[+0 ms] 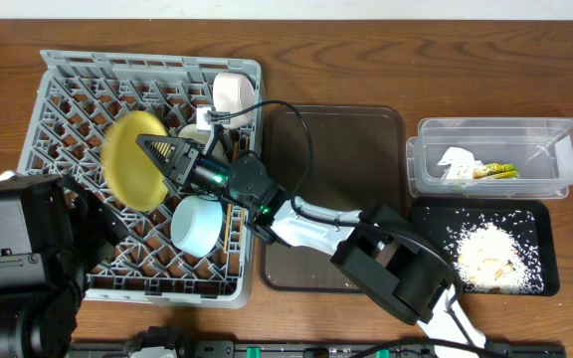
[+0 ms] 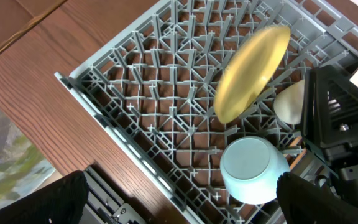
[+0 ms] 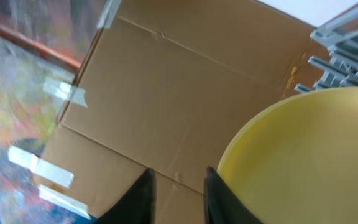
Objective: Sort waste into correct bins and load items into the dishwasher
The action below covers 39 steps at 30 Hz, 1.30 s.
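Note:
The yellow plate [image 1: 132,159] [image 2: 250,71] stands on edge, blurred, among the pegs of the grey dishwasher rack [image 1: 68,109]. My right gripper [image 1: 154,149] [image 3: 178,171] is right beside it, open, with nothing between its fingers. The plate [image 3: 303,162] lies against the outside of one finger. An upturned light blue bowl [image 1: 197,224] [image 2: 250,171], a cream bowl [image 2: 289,102] and a white cup [image 1: 232,92] sit in the rack. My left gripper [image 2: 179,205] hangs wide open over the rack's near edge.
The brown serving tray [image 1: 336,149] lies right of the rack under my right arm. The clear tub [image 1: 565,149] holds a napkin [image 1: 456,159] and a wrapper [image 1: 495,171]. The black tray [image 1: 426,219] holds white crumbs [image 1: 490,254]. Chopsticks [image 1: 229,234] lie in the rack.

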{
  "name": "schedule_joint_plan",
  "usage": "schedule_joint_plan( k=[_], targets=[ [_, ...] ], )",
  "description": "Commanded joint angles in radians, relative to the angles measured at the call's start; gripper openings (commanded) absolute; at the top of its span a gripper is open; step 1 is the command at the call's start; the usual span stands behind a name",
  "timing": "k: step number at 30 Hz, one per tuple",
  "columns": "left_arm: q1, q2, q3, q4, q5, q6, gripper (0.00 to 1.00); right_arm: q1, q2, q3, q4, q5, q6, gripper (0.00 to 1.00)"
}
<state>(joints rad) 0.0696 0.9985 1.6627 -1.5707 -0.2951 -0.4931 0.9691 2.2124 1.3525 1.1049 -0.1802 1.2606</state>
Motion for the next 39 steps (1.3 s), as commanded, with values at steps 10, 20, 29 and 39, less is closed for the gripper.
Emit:
schedule_joint_plan(
  k=[10,20,29,39],
  targets=[
    [0.004,0.000,0.002,-0.003,-0.016,0.013,0.98,-0.018,-0.011,0.007,0.152,-0.007,-0.023,0.99],
    [0.004,0.000,0.002,-0.003,-0.016,0.013,0.98,-0.208,-0.232,0.007,-0.612,-0.281,-0.169,0.99],
    [0.004,0.000,0.002,-0.004,-0.016,0.013,0.98,-0.405,-0.661,0.007,-1.384,-0.206,-0.697,0.99],
    [0.004,0.000,0.002,-0.003,-0.016,0.013,0.98,-0.676,-0.947,0.007,-2.360,0.254,-0.906,0.99]
  ],
)
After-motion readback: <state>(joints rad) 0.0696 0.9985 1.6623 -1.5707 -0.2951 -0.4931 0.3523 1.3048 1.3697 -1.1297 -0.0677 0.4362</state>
